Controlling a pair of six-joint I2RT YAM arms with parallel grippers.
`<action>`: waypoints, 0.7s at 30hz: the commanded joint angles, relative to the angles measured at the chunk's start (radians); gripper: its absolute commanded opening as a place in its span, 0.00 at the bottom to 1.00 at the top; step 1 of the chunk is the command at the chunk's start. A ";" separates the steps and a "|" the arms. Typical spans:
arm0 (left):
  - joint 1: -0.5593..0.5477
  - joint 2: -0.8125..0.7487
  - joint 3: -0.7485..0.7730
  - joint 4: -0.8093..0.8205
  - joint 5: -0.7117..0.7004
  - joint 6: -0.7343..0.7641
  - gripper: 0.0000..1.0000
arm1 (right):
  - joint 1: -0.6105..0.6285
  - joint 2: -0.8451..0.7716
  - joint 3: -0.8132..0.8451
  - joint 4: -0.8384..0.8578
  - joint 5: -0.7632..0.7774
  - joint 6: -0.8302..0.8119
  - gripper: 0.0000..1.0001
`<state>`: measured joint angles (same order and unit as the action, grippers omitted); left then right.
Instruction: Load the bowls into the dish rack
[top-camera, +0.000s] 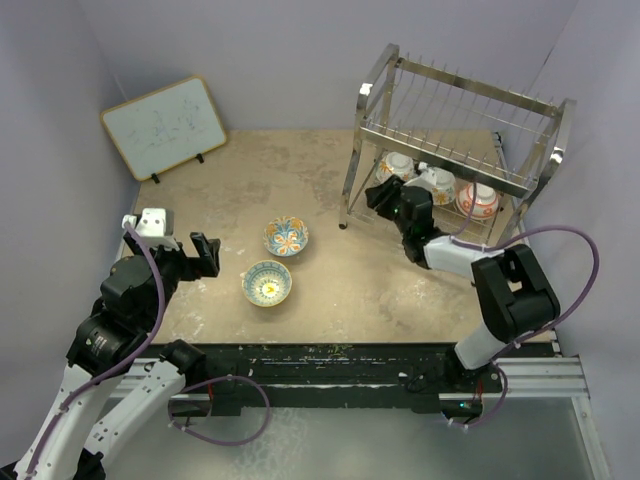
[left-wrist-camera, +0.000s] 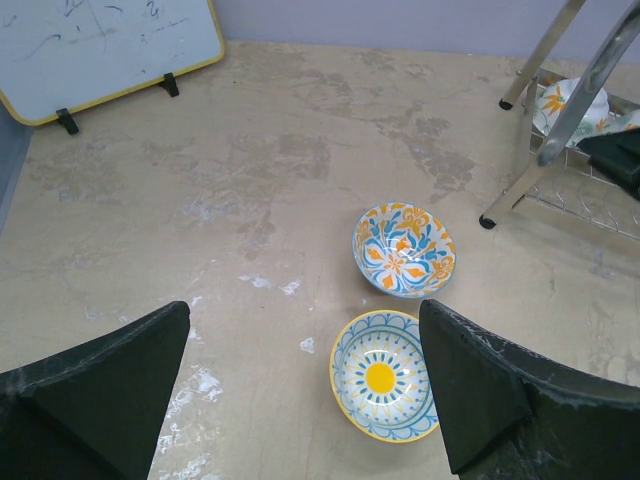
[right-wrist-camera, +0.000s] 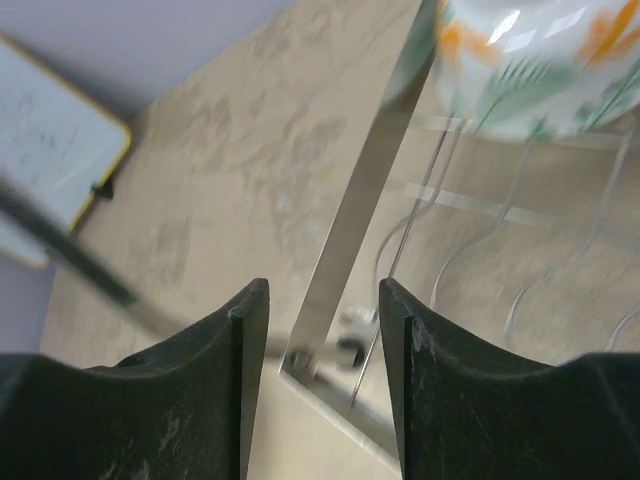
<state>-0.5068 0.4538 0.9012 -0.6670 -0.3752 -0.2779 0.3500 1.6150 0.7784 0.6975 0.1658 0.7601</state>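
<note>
Arms diverge: right pincer (right-wrist-camera: 323, 300), slightly parted, reaches the dish rack's (top-camera: 455, 143) lower tier; left pincer (left-wrist-camera: 303, 312) hovers wide.

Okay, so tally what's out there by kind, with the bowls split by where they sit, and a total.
Loose bowls on table: 2
Racked bowls, lower tier: 3
Dish rack: 1
Whiteboard: 1
Total: 7

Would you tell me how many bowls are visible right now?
5. On the table: an orange-and-blue bowl and a yellow-centred bowl. In the dish rack, lower tier: left bowl, middle bowl, right bowl. None seems hidden.
</note>
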 joint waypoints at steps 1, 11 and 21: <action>-0.004 0.004 0.013 0.044 -0.002 -0.018 0.99 | 0.107 -0.080 -0.114 0.061 0.018 0.017 0.51; -0.004 -0.015 0.061 0.028 -0.056 -0.029 0.99 | 0.446 -0.309 -0.148 -0.121 0.219 -0.080 0.62; -0.003 -0.060 0.161 -0.050 -0.121 -0.036 0.99 | 0.773 -0.079 0.144 -0.317 0.202 -0.260 0.67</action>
<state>-0.5064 0.4179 1.0012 -0.6945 -0.4389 -0.2996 1.0500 1.4437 0.7803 0.4843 0.3359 0.6106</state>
